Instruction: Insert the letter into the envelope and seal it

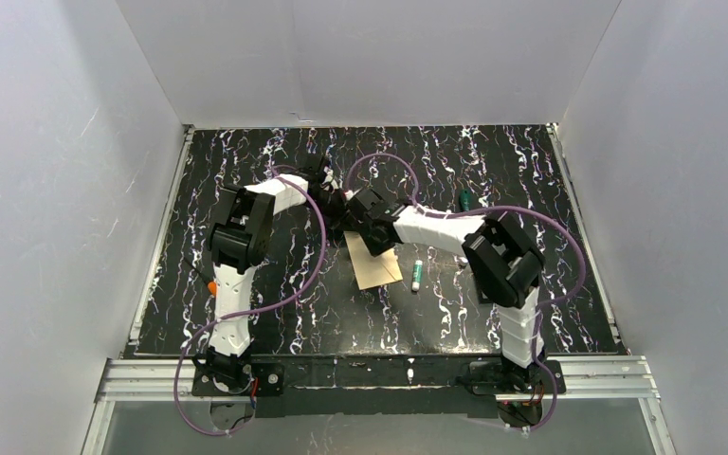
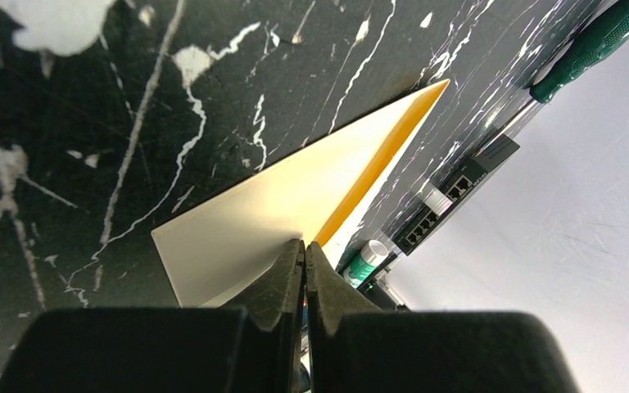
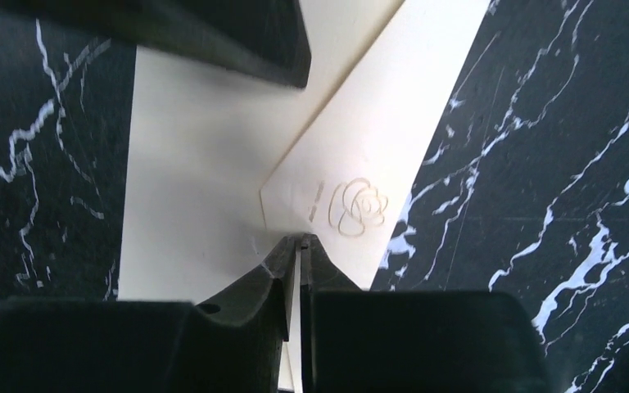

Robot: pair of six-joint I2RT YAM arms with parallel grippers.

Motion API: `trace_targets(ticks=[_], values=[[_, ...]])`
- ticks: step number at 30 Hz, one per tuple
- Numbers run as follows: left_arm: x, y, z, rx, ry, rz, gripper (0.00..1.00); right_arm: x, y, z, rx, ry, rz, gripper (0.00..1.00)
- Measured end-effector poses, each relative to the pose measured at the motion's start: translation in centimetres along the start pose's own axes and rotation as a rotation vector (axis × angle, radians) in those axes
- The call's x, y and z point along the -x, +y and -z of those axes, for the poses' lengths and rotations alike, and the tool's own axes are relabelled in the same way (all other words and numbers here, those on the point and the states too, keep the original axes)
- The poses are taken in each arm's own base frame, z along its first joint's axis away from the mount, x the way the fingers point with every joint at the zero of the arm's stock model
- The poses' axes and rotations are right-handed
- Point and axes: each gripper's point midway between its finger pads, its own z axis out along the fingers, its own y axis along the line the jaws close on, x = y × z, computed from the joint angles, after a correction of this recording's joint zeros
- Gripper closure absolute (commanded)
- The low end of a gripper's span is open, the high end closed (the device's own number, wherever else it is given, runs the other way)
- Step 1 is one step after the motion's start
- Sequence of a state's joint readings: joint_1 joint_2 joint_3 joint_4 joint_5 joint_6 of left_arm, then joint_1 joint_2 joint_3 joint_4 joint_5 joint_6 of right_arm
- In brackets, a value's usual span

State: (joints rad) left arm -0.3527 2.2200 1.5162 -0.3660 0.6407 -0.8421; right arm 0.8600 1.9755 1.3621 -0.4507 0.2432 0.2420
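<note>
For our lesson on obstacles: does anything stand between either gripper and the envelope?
Nothing visible does. The left gripper is shut on the envelope at its edge, and the right gripper pinches its pointed flap. The white stick lies off to one side, apart.

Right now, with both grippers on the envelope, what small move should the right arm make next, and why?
Probably lower the right gripper to lay the flap flat on the envelope. It is shut on the flap's edge near the tip, and the left gripper is shut on the envelope's edge, which should steady it.
</note>
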Motion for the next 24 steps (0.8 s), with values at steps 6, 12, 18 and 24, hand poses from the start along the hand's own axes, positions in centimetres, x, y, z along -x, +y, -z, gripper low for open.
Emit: trace_targets(ticks=[6, 12, 18, 24], values=[[0.0, 0.1, 0.0, -0.002, 0.001, -0.02, 1.0, 1.4, 0.0, -0.7, -0.022, -0.004, -0.027, 0.85], [0.0, 0.1, 0.0, -0.003, 0.001, -0.029, 1.0, 2.2, 0.0, -1.1, -0.023, 0.0, -0.052, 0.85], [0.0, 0.1, 0.0, -0.003, 0.001, -0.03, 1.0, 3.3, -0.2, -1.6, -0.026, -0.018, -0.128, 0.85], [0.1, 0.1, 0.1, -0.003, 0.0, -0.028, 1.0, 3.7, -0.5, -2.0, -0.073, 0.001, -0.194, 0.87]])
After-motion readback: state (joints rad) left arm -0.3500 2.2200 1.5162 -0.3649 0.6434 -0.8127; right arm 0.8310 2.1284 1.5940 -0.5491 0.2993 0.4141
